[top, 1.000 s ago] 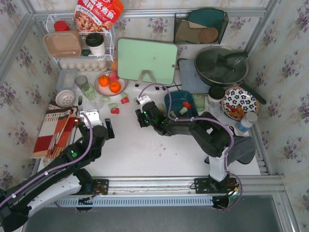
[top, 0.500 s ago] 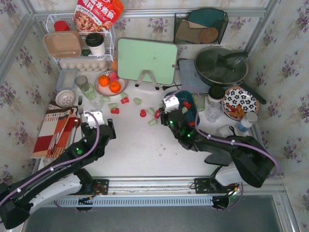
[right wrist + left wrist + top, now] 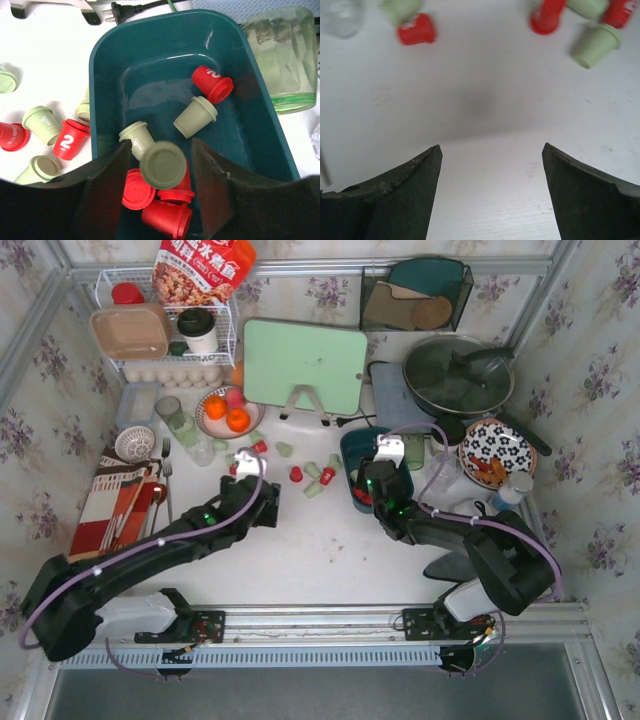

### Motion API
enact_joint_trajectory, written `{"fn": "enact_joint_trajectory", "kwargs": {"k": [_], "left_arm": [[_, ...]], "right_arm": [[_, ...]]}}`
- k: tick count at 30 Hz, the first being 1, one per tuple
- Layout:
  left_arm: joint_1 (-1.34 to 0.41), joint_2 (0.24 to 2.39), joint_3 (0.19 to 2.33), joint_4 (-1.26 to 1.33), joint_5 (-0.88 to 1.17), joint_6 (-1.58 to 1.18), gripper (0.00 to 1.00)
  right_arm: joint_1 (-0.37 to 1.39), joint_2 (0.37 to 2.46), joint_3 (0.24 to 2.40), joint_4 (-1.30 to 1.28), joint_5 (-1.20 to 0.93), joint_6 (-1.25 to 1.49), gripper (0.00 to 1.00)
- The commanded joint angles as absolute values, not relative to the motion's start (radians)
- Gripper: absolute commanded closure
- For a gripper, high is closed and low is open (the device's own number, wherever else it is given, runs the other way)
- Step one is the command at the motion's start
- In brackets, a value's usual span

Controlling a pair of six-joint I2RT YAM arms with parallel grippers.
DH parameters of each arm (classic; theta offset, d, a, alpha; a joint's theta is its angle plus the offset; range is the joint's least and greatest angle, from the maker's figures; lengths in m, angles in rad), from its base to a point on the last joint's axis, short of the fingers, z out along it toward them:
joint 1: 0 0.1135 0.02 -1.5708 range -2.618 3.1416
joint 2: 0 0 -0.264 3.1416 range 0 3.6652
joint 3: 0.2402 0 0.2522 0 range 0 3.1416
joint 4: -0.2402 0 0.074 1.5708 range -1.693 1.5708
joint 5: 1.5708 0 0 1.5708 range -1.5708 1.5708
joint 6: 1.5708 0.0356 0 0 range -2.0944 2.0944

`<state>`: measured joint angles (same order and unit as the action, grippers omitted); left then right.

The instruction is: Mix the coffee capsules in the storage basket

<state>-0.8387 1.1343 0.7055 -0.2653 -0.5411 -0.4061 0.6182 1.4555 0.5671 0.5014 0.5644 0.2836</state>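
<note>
The dark teal storage basket (image 3: 100,65) holds several red and pale mint coffee capsules (image 3: 205,115); in the top view the basket (image 3: 349,448) sits right of centre. My right gripper (image 3: 161,147) hangs open over its near-left end (image 3: 362,492). A blurred mint capsule (image 3: 162,165) is between the jaws, touching neither finger. Loose capsules lie on the white table left of the basket (image 3: 67,140), (image 3: 313,472). My left gripper (image 3: 491,148) is open and empty above bare table (image 3: 268,498), with red (image 3: 416,29) and mint (image 3: 595,45) capsules ahead of it.
A green-tinted glass (image 3: 280,60) stands just right of the basket, and a power plug (image 3: 117,7) lies behind it. A bowl of oranges (image 3: 228,412), a mint cutting board (image 3: 305,365), a pan (image 3: 458,375), a patterned plate (image 3: 497,452) and a striped cloth (image 3: 115,510) ring the table.
My right gripper moved right from the loose capsules to over the basket, where a mint capsule is now loose between its jaws. My left arm swung right, toward the scattered capsules.
</note>
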Motion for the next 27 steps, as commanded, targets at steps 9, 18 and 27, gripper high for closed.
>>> {"fn": "enact_joint_trajectory", "kwargs": {"k": [9, 18, 27], "left_arm": [[-0.827, 1.638, 0.989, -0.024, -0.194, -0.188, 0.23], [-0.779, 1.845, 1.158, -0.004, -0.090, -0.090, 0.25], [-0.748, 1.975, 1.294, -0.125, 0.011, -0.094, 0.44]], "right_arm": [[0.594, 1.446, 0.570, 0.485, 0.511, 0.343, 0.35], [0.594, 1.403, 0.546, 0.506, 0.499, 0.344, 0.35], [0.594, 1.379, 0.537, 0.511, 0.501, 0.338, 0.35]]}}
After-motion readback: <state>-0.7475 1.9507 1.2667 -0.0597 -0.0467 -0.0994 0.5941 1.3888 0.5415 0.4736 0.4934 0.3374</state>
